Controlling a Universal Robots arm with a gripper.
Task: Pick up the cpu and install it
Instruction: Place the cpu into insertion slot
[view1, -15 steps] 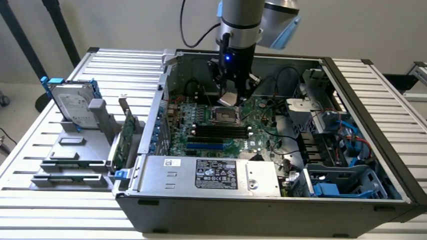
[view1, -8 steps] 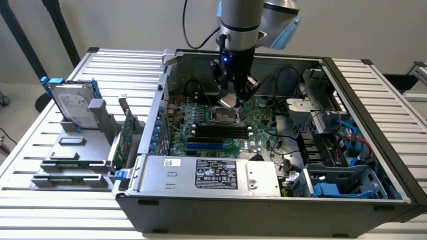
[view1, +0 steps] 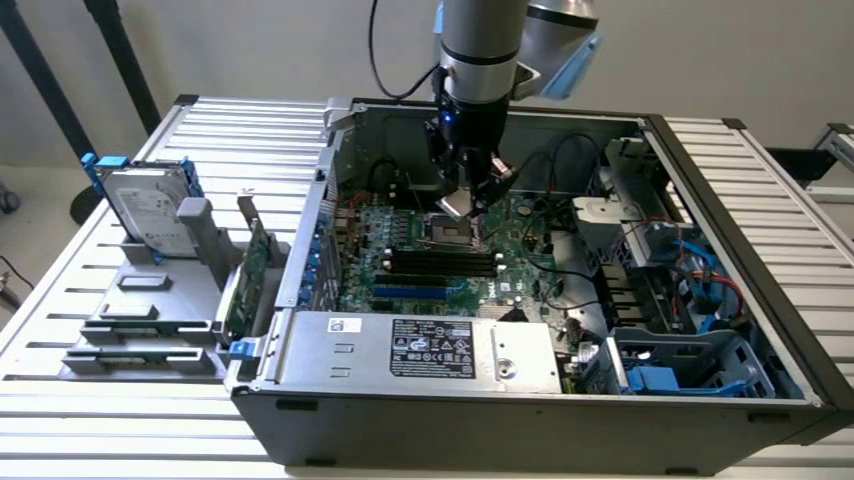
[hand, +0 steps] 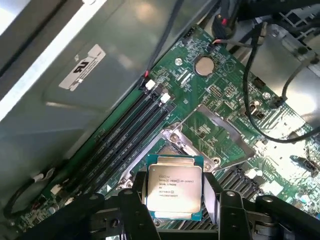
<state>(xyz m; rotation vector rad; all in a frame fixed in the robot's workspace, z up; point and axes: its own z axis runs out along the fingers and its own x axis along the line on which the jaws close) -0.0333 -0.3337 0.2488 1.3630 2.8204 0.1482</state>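
Gripper: the gripper (view1: 462, 198) is clenched on the cpu, its fingers (hand: 134, 202) pressing two opposite edges of the chip.
Cpu: the cpu (hand: 174, 192) is held clear of the board, silver lid with printed lettering facing the wrist camera and green substrate showing round the lid. In the exterior view the cpu (view1: 455, 206) hangs tilted just above the socket, apart from it.
Socket: the socket (view1: 450, 233) sits near the middle of the motherboard, its metal frame (hand: 176, 136) lying open with no chip seated in it.
Motherboard: the green motherboard (hand: 225, 125) carries black memory slots (hand: 131, 134) beside the socket and a coin cell (hand: 203, 65).
Case: the computer case (view1: 727, 215) lies on its side, open, with the power supply (view1: 427, 346) along the near edge.
Surroundings: a hard drive (view1: 144, 208) in blue brackets stands on a grey rack outside the case, at the exterior view's left, on the slatted table (view1: 801, 190).
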